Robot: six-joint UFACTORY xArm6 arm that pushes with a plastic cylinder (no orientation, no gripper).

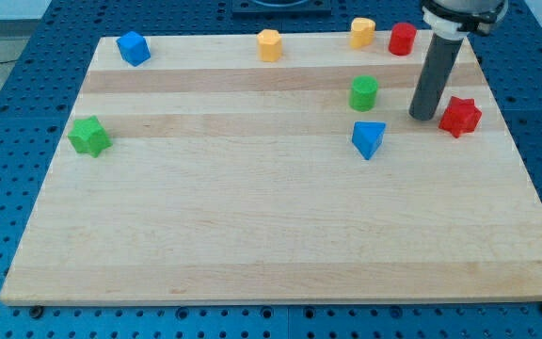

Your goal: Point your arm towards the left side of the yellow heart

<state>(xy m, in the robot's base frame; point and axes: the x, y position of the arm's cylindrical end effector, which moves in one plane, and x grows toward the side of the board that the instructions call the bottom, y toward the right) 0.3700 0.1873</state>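
My tip (424,117) rested on the desk (252,235), just left of the red star (460,116). No fingers fitted. The yellow heart (362,32) lay at the desk's top edge, beside the red cylinder (402,39).

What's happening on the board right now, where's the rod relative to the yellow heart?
My tip rests on the wooden board at the view's right, just left of the red star and right of the green cylinder. The yellow heart sits near the view's top edge, beside the red cylinder, and my tip is not yet at its left side. No block appears to be touched.
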